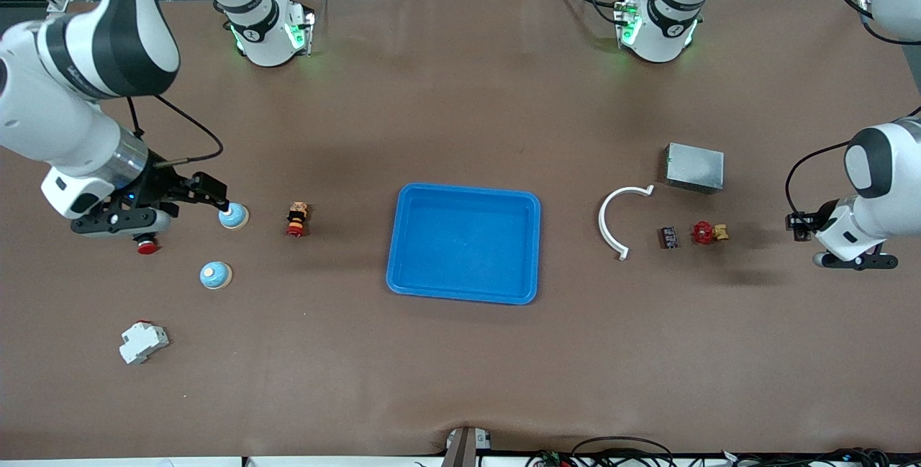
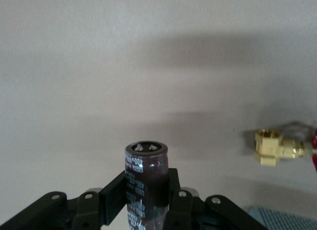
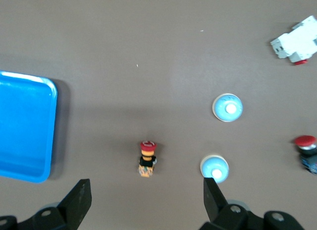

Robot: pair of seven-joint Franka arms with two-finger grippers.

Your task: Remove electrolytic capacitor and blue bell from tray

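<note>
My left gripper is shut on a dark cylindrical capacitor and holds it upright above the table at the left arm's end. My right gripper is open and empty, up over the table beside a blue bell. In the right wrist view that bell lies just by one fingertip, outside the gap of the gripper. A second blue bell sits nearer the front camera and also shows in the right wrist view. The blue tray lies mid-table, with nothing in it.
Near the right gripper lie a red push button, a small red-topped switch and a white breaker. Toward the left arm's end lie a white curved strip, a small dark component, a red-and-brass valve and a grey box.
</note>
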